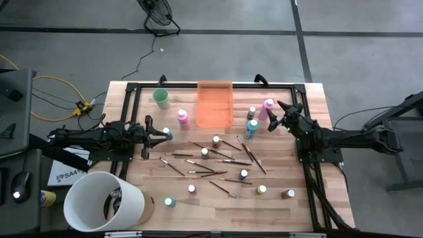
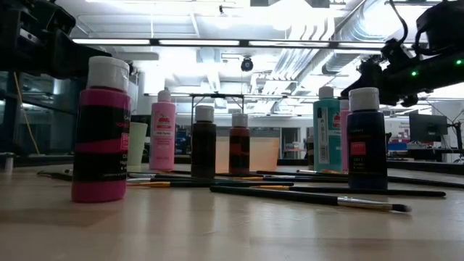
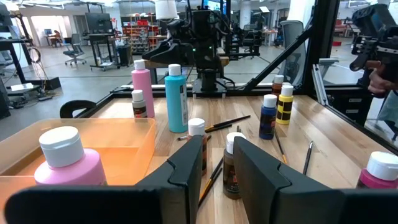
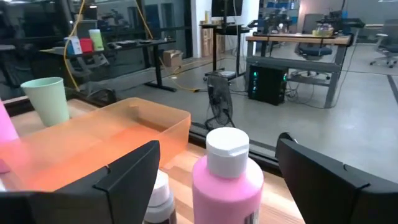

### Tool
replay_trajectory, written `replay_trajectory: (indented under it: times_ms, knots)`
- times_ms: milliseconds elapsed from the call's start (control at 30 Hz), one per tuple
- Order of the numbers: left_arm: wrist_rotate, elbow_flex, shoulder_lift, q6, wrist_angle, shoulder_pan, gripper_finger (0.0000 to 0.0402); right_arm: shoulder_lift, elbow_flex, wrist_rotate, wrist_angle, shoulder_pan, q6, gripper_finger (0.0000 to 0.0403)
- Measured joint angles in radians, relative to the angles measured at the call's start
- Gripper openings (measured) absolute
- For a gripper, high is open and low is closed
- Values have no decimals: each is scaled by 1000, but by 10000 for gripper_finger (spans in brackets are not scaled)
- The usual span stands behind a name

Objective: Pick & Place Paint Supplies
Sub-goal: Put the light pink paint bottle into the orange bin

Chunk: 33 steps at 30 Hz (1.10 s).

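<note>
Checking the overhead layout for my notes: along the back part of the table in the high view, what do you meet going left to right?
Green cup → pink bottle → orange tray → teal bottle → second pink bottle → open right gripper at that bottle.

Overhead, tabletop-level, two wrist-mounted views

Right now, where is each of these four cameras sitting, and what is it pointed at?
High view: overhead, looking down on the table, both arms.
Low view: at tabletop height, facing bottles and brushes; arms above.
Left wrist view: behind the left claw, facing the orange tray.
Right wrist view: behind the open right claw, straddling a pink bottle.
Both wrist views share the tray.
</note>
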Motion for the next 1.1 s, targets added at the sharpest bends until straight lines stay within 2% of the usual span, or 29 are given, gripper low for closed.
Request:
replay_trajectory:
  times_ms: [200,333,567,800,1100]
  knots:
    - [0,0,0,0,0,0,88,104,0,-28,104,-64,0,317]
    - [0,0,0,0,0,0,88,168,0,-92,149,-106,-1,317]
    - [0,0,0,0,0,0,88,270,0,-111,246,-162,47,310]
    - [0,0,0,0,0,0,88,346,0,-178,298,-210,35,264]
    - [0,0,0,0,0,0,88,399,0,-185,391,-221,25,200]
